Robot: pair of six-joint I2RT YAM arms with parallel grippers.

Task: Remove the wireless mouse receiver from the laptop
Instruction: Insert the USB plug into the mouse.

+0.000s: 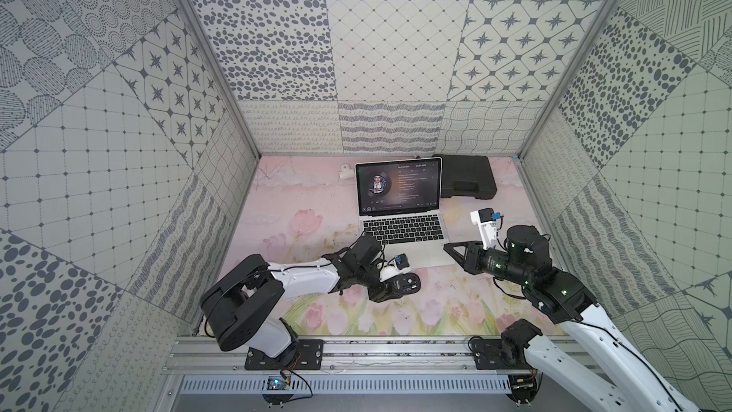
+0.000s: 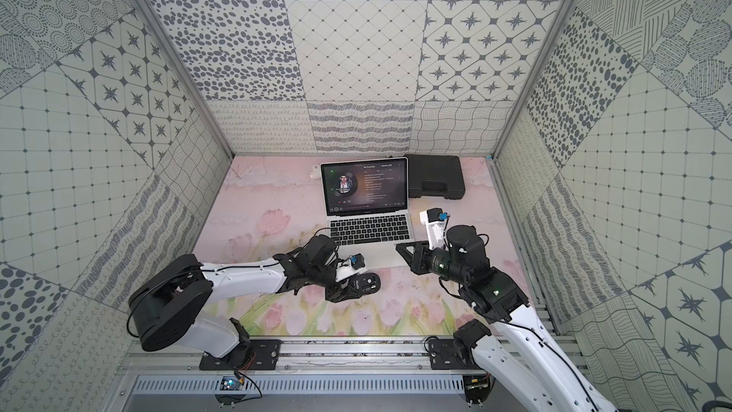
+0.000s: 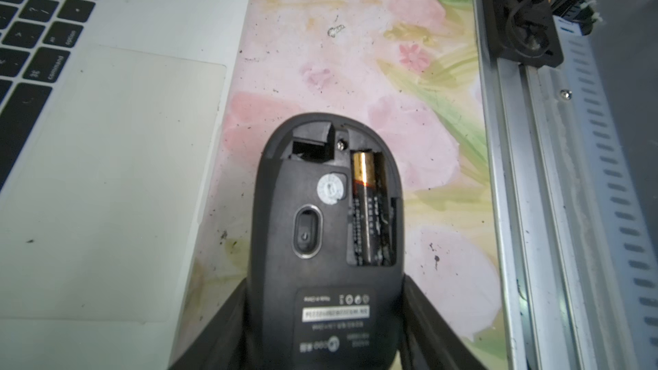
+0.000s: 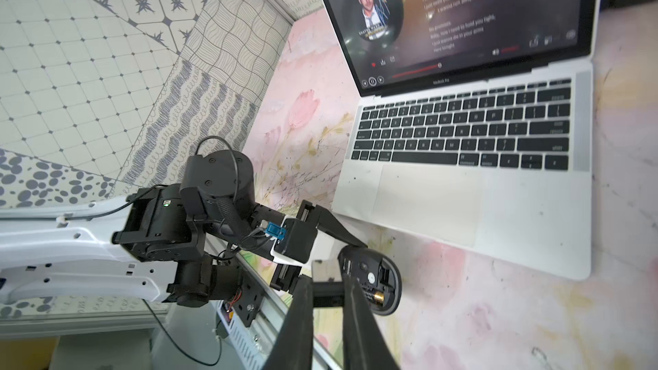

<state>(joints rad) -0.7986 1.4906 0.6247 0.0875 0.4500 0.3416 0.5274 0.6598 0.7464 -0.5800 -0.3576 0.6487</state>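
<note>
Patterned booth, pink floral mat (image 1: 301, 208). Your left gripper (image 3: 325, 279) is clamped on the flanks of the upturned mouse (image 3: 320, 208). Its open bay has the battery (image 3: 366, 208) seated and the receiver slot (image 3: 309, 147) empty. The laptop (image 1: 402, 227) sits open mid-mat. Your right gripper (image 4: 327, 279), nearly closed, pinches what looks like the wireless mouse receiver (image 4: 325, 268) off the laptop's front right corner. Unplugging looks done; next, hold the pinch and line up with the slot. The black case (image 1: 467, 176) at back right is shut, contents hidden.
</note>
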